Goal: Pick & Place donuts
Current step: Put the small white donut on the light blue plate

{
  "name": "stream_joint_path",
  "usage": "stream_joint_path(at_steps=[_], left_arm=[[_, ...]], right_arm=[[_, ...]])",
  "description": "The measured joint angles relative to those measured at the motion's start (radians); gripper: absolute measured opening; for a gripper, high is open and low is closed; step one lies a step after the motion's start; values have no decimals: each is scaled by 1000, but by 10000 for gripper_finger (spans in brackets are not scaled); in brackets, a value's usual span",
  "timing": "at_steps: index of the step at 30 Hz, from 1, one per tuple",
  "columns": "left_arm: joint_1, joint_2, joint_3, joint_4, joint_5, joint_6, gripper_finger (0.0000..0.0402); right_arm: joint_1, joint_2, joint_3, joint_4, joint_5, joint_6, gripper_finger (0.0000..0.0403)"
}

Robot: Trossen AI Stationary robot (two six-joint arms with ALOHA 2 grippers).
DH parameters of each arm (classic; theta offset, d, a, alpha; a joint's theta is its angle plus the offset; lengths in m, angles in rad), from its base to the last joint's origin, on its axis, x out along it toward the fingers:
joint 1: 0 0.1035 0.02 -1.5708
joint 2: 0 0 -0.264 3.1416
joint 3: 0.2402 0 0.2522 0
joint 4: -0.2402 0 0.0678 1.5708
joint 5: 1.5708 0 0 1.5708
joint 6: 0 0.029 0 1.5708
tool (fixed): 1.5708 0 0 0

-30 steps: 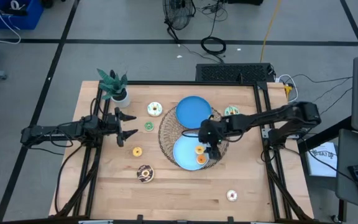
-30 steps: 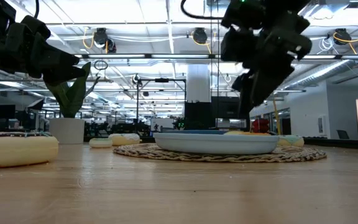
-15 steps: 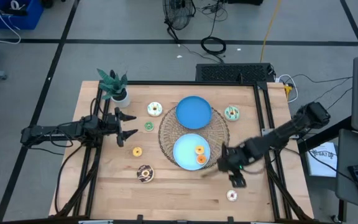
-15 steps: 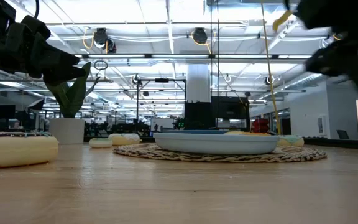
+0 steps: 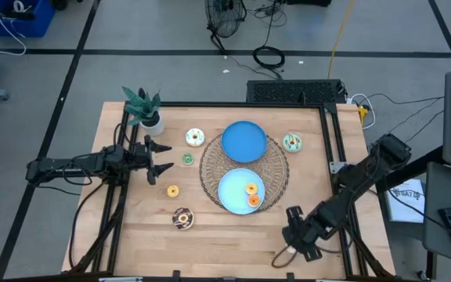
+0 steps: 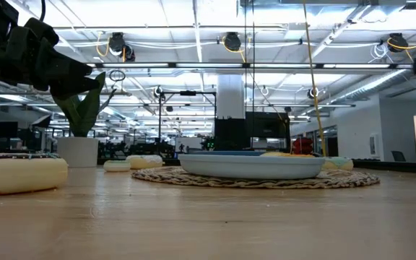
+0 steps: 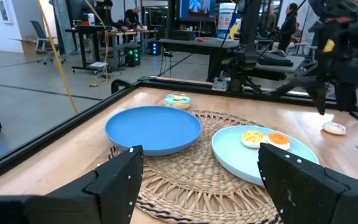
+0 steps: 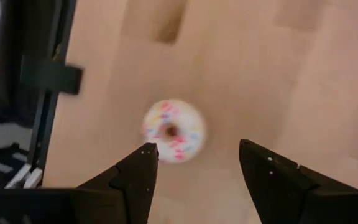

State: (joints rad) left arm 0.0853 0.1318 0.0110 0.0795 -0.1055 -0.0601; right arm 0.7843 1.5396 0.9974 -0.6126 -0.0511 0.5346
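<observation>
Donuts: a white-iced sprinkled ring (image 8: 173,130) lies on smooth pale wood at the table's five o'clock, under the right gripper (image 5: 297,244), jaws open. Two orange rings (image 5: 250,194) sit on a glossy blue plate (image 5: 232,190) over a woven mat (image 5: 276,174); left gripper (image 5: 165,157) open at nine o'clock

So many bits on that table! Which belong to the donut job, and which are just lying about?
Job:
- two orange donuts on the near blue plate
- white sprinkled donut, under the right end effector
- chocolate donut
- teal donut
- far blue plate

Lying about:
- potted plant
- woven mat
</observation>
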Motion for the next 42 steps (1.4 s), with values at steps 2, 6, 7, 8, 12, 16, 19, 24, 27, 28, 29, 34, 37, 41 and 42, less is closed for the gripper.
stream_joint_path(at_steps=[2, 6, 7, 8, 12, 16, 19, 24, 27, 28, 29, 34, 37, 41, 42], left_arm=[[0, 0, 0, 0, 0, 0, 310], [0, 0, 0, 0, 0, 0, 310], [0, 0, 0, 0, 0, 0, 310], [0, 0, 0, 0, 0, 0, 310], [0, 0, 0, 0, 0, 0, 310], [0, 0, 0, 0, 0, 0, 310], [0, 0, 0, 0, 0, 0, 310], [0, 0, 0, 0, 0, 0, 310], [0, 0, 0, 0, 0, 0, 310], [0, 0, 0, 0, 0, 0, 310], [0, 0, 0, 0, 0, 0, 310], [0, 0, 0, 0, 0, 0, 310], [0, 0, 0, 0, 0, 0, 310], [0, 0, 0, 0, 0, 0, 310], [0, 0, 0, 0, 0, 0, 310]], right_arm=[[29, 19, 0, 8, -2, 6, 212], [81, 52, 0, 25, 5, 47, 212], [93, 63, 0, 40, 9, 57, 212], [105, 73, 0, 57, 23, 64, 212], [128, 114, 0, 119, 72, 56, 212], [130, 142, 0, 125, 133, 51, 212], [133, 148, 0, 128, 139, 55, 212], [145, 148, 0, 131, 184, 104, 212], [156, 148, 0, 133, 181, 166, 212], [163, 148, 0, 137, 176, 189, 212], [169, 146, 0, 143, 160, 201, 212], [199, 131, -1, 173, 128, 183, 212], [200, 116, -1, 175, 156, 187, 212], [199, 103, -1, 176, 209, 182, 212], [199, 103, -1, 176, 213, 180, 212]])
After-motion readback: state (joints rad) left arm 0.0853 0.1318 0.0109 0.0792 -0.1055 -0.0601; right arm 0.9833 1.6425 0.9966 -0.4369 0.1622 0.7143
